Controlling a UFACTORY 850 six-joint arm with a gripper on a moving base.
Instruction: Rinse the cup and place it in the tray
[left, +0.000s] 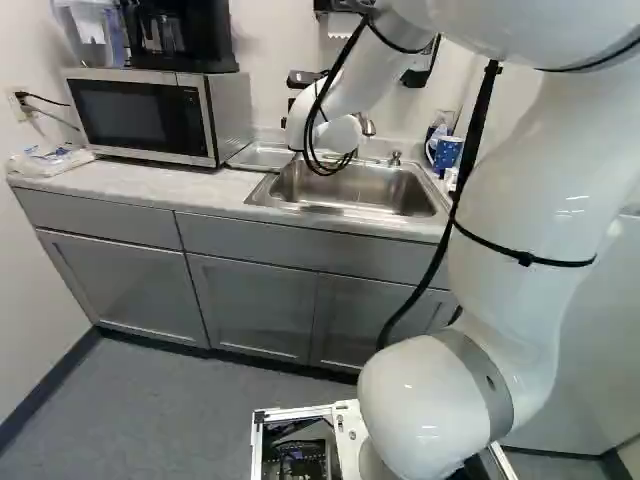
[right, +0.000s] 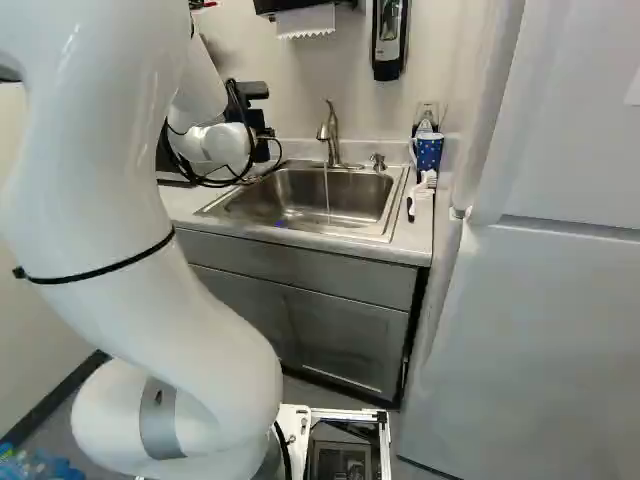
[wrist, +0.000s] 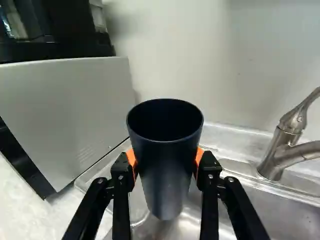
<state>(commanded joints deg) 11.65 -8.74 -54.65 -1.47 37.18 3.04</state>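
In the right base view my gripper (right: 264, 132) is mostly hidden by the wrist, left of the faucet. The wrist view shows my gripper (wrist: 166, 167) shut on a dark, tapered cup (wrist: 167, 145), with an orange pad against either side. Its open rim is up, and nothing inside can be made out. Left of the cup lies the tray (wrist: 95, 172), between microwave and sink; its edge also shows left of the sink in the left base view. A thin stream runs from the faucet (right: 332, 135) into the sink (right: 350, 198).
The microwave (left: 150, 115) stands left of the tray, a coffee maker (left: 180, 38) on top. Right of the sink are a blue dotted mug (right: 428, 152) and a white brush (right: 422, 190). A soap dispenser (right: 388, 40) hangs on the wall; a large white door stands at right.
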